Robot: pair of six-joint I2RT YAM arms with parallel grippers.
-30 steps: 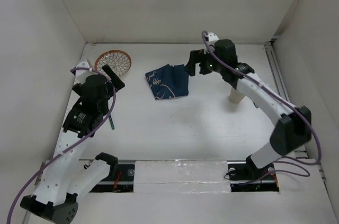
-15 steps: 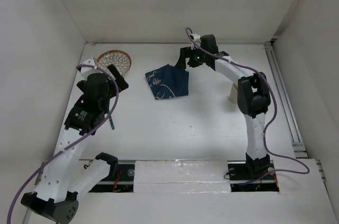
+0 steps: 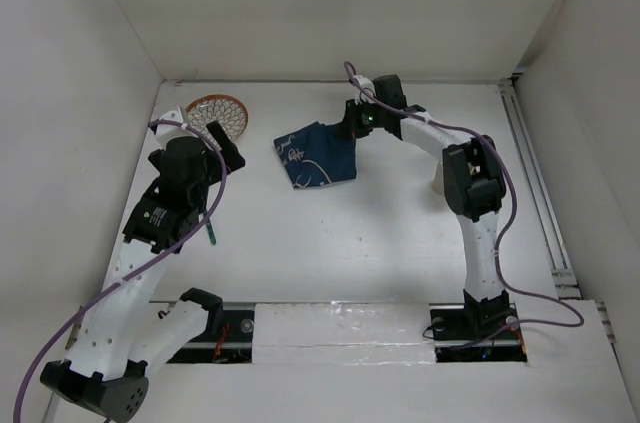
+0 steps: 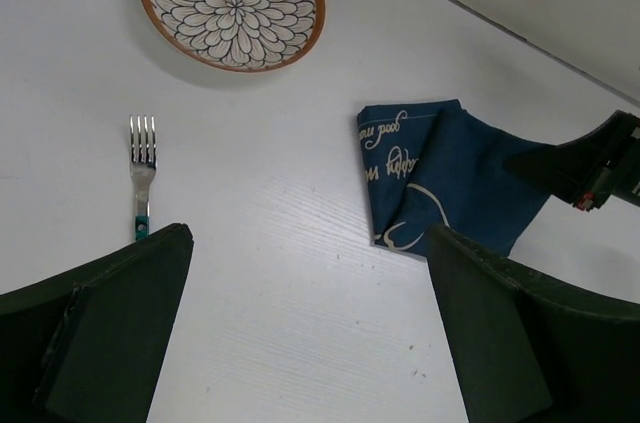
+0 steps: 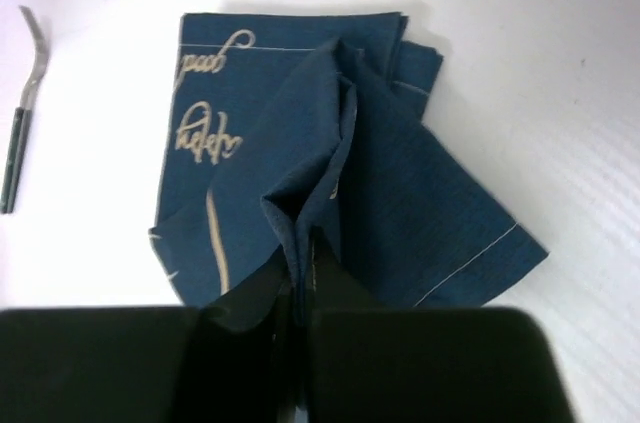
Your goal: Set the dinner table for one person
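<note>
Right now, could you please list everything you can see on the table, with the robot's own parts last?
plate: one, white with a dark petal pattern and an orange rim, far left.
fork: one, silver with a green handle, on the near side of the plate, apart from it.
cloth: one, dark blue with white lettering, far centre, one fold pulled up.
cup: one, pale, right of the cloth, mostly hidden behind the right arm.
dinner table: one, white, under everything.
left gripper: one, dark, open, above the bare surface between fork and cloth.
right gripper: one, dark, shut on the cloth's raised fold.
</note>
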